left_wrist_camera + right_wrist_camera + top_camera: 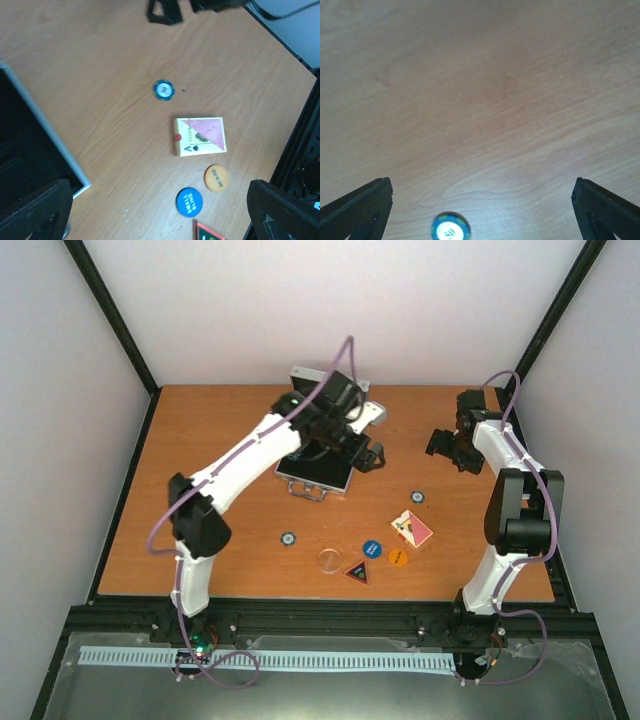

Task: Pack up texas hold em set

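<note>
- On the wooden table [200, 440], the silver case [318, 478] lies open at centre-back. It is partly covered by the left arm, and its black lining fills the left edge of the left wrist view.
- Most of the set lies loose on the table, outside the case:
  - one poker chip [417, 497] to the right of the case, and a second chip [288, 538] in front of it;
  - the card deck [200, 136] further towards the near edge, face up in its pack;
  - the orange round button [216, 177], the blue round button [189, 201] and the triangular button [358, 571] close together in front of the deck;
  - a clear disc [329, 560] just left of the triangle.
- The left gripper [157, 187] hangs above the case's right edge, spread wide and holding nothing.
- The right gripper [482, 187] hovers over bare wood at the back right, jaws wide and empty. The right-hand chip shows at the bottom of its view, between the lines of its fingers [365, 205] but behind the tips.
- By my reading, collecting is the step in hand, and the right-hand chip is the likeliest next piece.
- That pick calls for the right gripper to draw back until the chip sits between the tips. It then has to lower almost to the wood and close across the chip's rim.
- The chip is thin and flat, so the tips could slide over it or push it away.
- Once gripped, the chip must travel left to the case, where the left arm crowds the opening.
</note>
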